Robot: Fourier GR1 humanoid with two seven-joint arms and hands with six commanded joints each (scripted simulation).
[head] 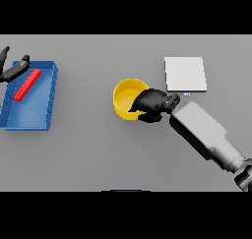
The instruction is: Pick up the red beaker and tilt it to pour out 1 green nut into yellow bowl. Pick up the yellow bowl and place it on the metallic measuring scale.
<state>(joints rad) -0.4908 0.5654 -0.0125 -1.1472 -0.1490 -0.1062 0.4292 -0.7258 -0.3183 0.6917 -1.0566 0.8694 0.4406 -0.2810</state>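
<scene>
Grey desk (98, 154) is topped by a yellow bowl (127, 96). Its right rim is gripped by the right robot hand (151, 104), fingers curled. Left of the bowl, the left robot hand (12, 70) is seen open.

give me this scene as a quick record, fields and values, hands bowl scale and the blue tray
right hand: fingers curled over the right rim of the yellow bowl
yellow bowl: on the grey table, left of the scale
measuring scale: flat pale plate, nothing on it
blue tray: far left, holds a red object lying tilted
left hand: at the tray's upper left edge, grip unclear
</scene>
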